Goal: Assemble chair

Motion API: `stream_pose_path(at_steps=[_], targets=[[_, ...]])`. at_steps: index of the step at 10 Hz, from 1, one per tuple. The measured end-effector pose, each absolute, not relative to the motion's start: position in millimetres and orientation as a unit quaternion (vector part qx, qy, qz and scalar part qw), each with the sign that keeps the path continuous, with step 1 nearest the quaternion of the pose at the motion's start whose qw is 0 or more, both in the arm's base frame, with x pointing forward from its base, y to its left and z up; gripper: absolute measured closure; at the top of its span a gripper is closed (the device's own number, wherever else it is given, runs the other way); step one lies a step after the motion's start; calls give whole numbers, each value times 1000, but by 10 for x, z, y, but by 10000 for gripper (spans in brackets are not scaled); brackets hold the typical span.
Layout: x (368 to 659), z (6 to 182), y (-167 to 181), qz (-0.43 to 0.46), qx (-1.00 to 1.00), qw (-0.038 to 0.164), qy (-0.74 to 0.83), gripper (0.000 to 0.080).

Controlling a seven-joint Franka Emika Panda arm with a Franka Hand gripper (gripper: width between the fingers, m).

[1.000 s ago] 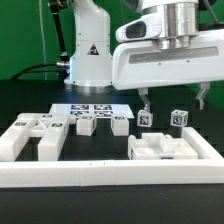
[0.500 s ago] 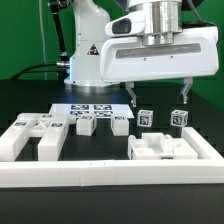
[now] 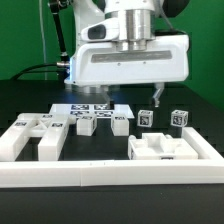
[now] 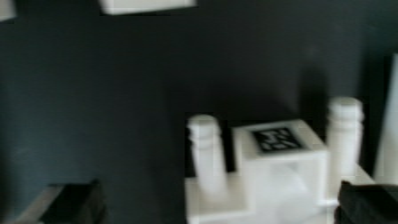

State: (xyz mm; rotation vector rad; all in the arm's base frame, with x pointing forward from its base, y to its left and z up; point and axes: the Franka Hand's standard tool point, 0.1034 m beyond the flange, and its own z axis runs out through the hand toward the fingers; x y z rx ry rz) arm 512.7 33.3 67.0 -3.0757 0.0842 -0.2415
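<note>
We carry the gripper (image 3: 129,97) with jaws fully apart and empty, ready to straddle a part. Directly beneath, framed between its fingers (image 4: 205,150), stands a tagged chair block (image 4: 276,140), not yet touched. Farther off, the other chair parts (image 3: 30,135) lie loose, awaiting later picks.

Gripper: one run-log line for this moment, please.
gripper: open, empty | pose: hovering above parts | chair parts: lying apart on table

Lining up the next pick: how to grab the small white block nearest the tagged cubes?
From straight above, pinch the small white block across its faces toward and away from the exterior camera; those look free, while another block and a tagged cube flank it.
</note>
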Motion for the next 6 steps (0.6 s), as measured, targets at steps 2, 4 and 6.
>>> stream_pose_path(at_steps=[2, 4, 6], targets=[[5121, 650, 232, -68, -997, 26, 23, 151], [5119, 648, 237, -68, -997, 26, 21, 151], [5075, 623, 228, 19, -999, 38, 0, 151]])
